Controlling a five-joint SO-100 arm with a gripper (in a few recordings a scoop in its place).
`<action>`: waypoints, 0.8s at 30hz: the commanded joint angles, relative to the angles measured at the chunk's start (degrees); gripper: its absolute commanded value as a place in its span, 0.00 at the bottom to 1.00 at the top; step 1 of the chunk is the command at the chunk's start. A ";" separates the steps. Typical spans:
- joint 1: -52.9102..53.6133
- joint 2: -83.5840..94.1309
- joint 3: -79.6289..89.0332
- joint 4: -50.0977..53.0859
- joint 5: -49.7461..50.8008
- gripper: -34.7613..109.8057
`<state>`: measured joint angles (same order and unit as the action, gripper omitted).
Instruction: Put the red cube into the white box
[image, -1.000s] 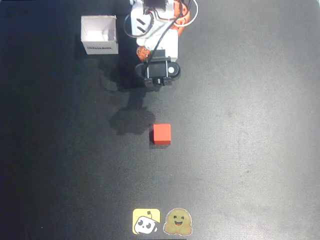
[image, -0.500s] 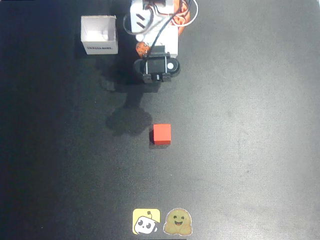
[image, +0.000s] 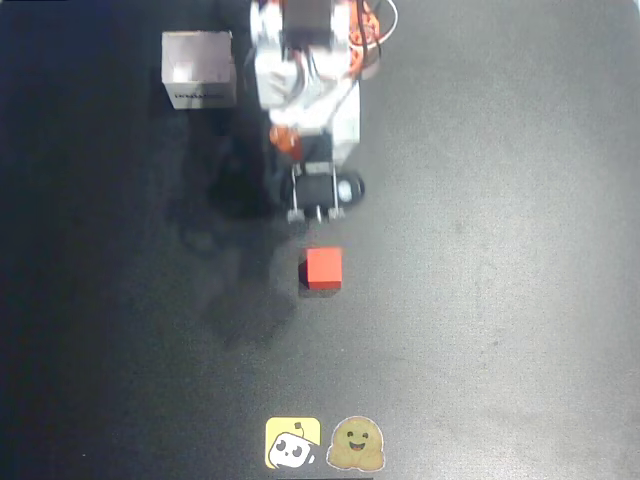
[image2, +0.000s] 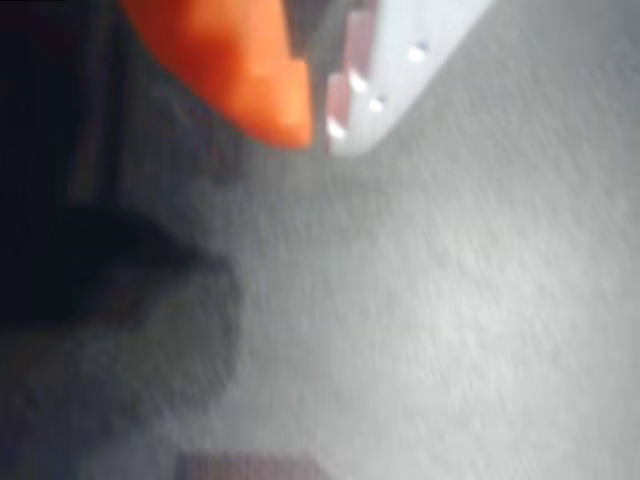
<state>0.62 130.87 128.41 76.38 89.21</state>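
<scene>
The red cube (image: 323, 268) sits on the dark mat near the middle of the overhead view. The white box (image: 200, 70) stands at the top left, open side up, with dark print on its near wall. My gripper (image: 315, 205) hangs just above the cube in the picture, a short gap away, at the end of the white and orange arm (image: 305, 90). In the blurred wrist view the orange finger (image2: 260, 90) and the white finger (image2: 400, 70) lie close together with nothing between them, so the gripper (image2: 318, 135) looks shut over bare grey mat.
Two stickers, a yellow one (image: 292, 443) and a tan smiley one (image: 358, 444), lie at the bottom edge. The arm's shadow (image: 230, 210) falls to the left of the gripper. The arm's base stands right of the box.
The arm has stretched down the picture, carrying the gripper from near its base toward the cube. The box now looks dimmer. The cube and box have not moved.
</scene>
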 joint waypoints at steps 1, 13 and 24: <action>-0.70 -7.21 -7.65 -1.49 0.70 0.27; -2.64 -23.55 -19.16 -9.58 2.29 0.34; -2.81 -30.85 -20.92 -16.52 2.81 0.44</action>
<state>-1.49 100.20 108.98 61.61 91.23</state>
